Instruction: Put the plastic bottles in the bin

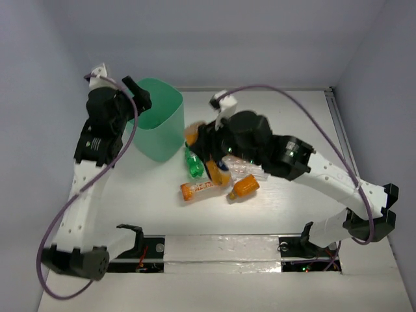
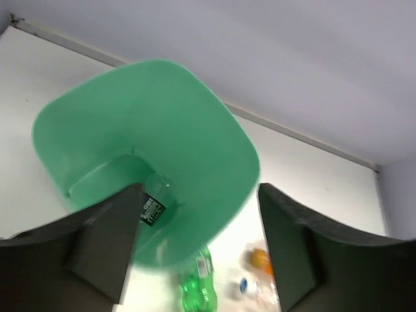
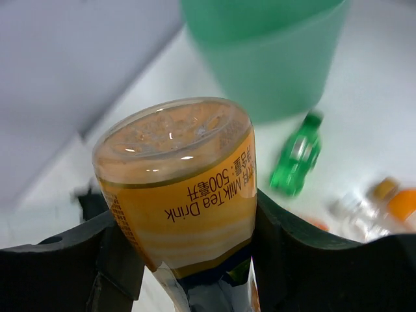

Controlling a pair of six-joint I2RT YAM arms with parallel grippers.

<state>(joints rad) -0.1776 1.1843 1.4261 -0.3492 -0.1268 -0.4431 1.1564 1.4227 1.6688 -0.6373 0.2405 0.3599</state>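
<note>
Top external: the bin (image 1: 162, 138) stands upright at the far left of the surface (image 1: 130, 208). The left end effector (image 1: 140, 97) hangs at the bin's far-left rim. The right end effector (image 1: 203, 140) sits just right of the bin, with an orange patch at its tip that is probably the held bottle (image 1: 192, 134).

Left wrist: the left end effector (image 2: 195, 253) is spread wide with nothing between its fingers (image 2: 104, 247), looking down into the bin (image 2: 195, 130). 1 clear bottle with a black label (image 2: 156, 200) lies on the bin floor.

Right wrist: the right end effector (image 3: 192, 250) is clamped on the held bottle (image 3: 185, 195), which has an orange label reading "Milk Tea Drink" and its base toward the camera. The bin (image 3: 279, 71) is ahead of it, apart from it.

On the surface, outside the bin:
- 1 green bottle (image 1: 192, 164), just right of the bin.
- 3 orange bottles lying flat, one (image 1: 198, 189) nearer the arm bases, another to its right, the third under the right arm.
- clear bottle (image 1: 247, 169) under the right arm; blurred, number unclear.
</note>
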